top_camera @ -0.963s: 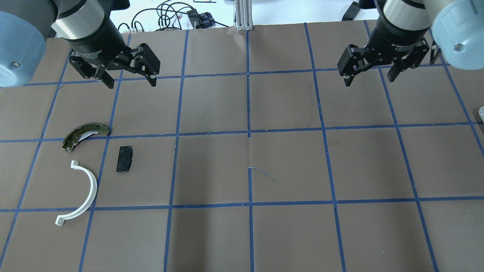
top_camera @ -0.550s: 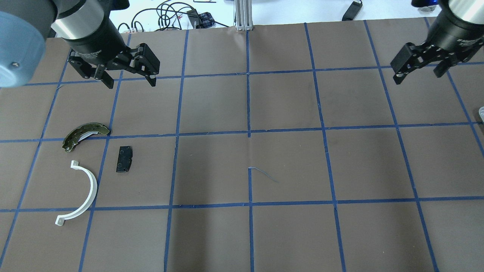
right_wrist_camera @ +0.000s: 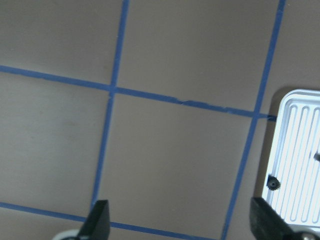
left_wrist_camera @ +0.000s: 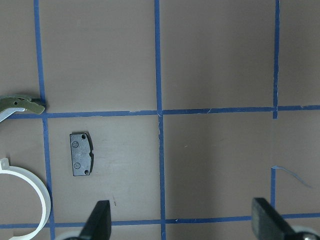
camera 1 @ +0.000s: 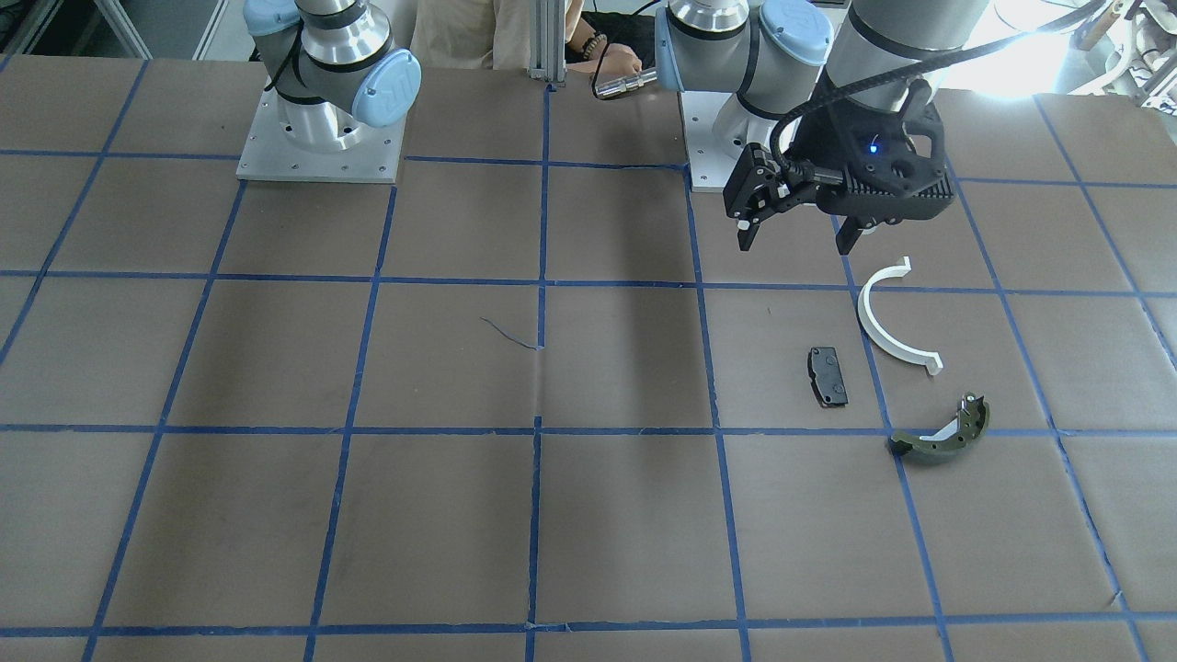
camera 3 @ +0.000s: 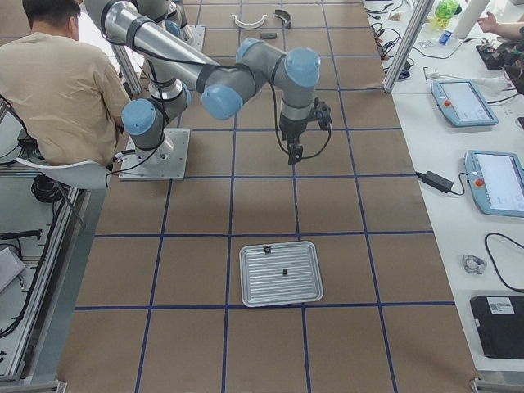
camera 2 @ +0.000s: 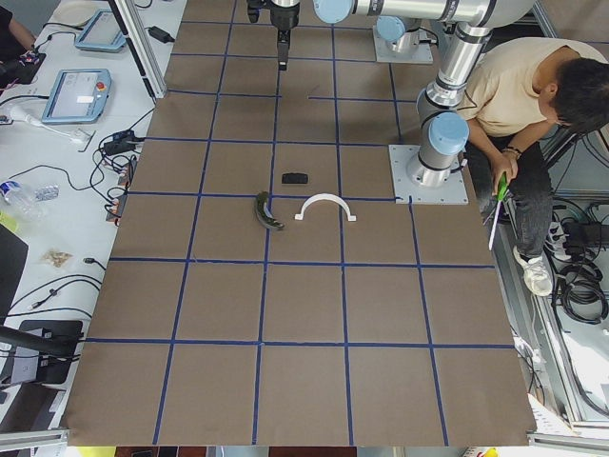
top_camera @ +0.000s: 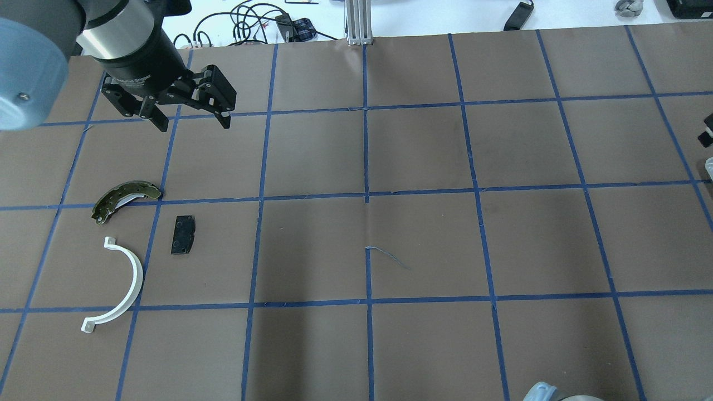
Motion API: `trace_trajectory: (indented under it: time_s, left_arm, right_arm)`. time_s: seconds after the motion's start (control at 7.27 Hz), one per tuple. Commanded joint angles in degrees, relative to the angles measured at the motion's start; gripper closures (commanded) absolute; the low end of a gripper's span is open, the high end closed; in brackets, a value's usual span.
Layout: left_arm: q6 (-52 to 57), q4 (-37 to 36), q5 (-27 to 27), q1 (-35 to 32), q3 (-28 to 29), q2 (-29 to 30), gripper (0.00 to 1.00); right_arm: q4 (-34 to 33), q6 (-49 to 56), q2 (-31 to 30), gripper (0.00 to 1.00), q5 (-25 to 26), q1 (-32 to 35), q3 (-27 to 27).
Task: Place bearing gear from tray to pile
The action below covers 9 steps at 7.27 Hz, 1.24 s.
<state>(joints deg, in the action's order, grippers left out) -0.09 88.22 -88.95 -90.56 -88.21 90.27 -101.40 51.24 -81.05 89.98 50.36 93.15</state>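
The pile lies at the table's left: an olive-green brake shoe point(top_camera: 125, 199), a flat black pad point(top_camera: 183, 234) and a white half-ring point(top_camera: 125, 284). My left gripper point(top_camera: 194, 123) hangs open and empty above the table, beyond the pile; its wrist view shows the pad point(left_wrist_camera: 82, 154). My right gripper point(right_wrist_camera: 182, 225) is open and empty, above bare table short of a ribbed metal tray point(right_wrist_camera: 300, 150). A small dark bearing gear point(right_wrist_camera: 272, 183) lies near the tray's edge, also seen in the exterior right view point(camera 3: 267, 249). In the overhead view the tray is out of frame.
A second small dark part point(camera 3: 284, 271) lies mid-tray point(camera 3: 303, 286). A person point(camera 3: 57, 74) sits behind the robot bases. Cables point(top_camera: 250, 22) and an aluminium post point(top_camera: 359, 22) are at the far table edge. A loose tape strand point(top_camera: 387, 255) lies mid-table.
My right arm has swung to the right and almost wholly left the overhead view. My left gripper and the pile have not moved.
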Motion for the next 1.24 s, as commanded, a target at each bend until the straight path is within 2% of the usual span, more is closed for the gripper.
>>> trace_trajectory:
  time_s: [0.0, 0.28, 0.41, 0.55, 1.1]
  left_arm:
    - [0.0, 0.0, 0.0, -0.1, 0.1, -0.1, 0.0]
    - [0.0, -0.1, 0.0, 0.2, 0.1, -0.2, 0.0]
    - [0.0, -0.2, 0.1, 0.2, 0.1, -0.1, 0.0]
    - [0.0, -0.2, 0.1, 0.1, 0.1, -0.2, 0.0]
    - [0.0, -0.5, 0.0, 0.1, 0.1, -0.1, 0.0]
  right_arm:
    - [-11.6, 10.4, 8.2, 0.0, -0.2, -8.2, 0.5]
    - [-23.8, 10.4, 16.5, 0.0, -0.3, -13.5, -0.2]
    - [-24.5, 10.5, 19.2, 0.0, -0.3, -15.2, -0.3]
    - [-28.0, 10.5, 21.2, 0.0, -0.2, -15.3, -0.3]
    - [-28.7, 4.3, 26.1, 0.0, -1.0, -15.3, -4.2]
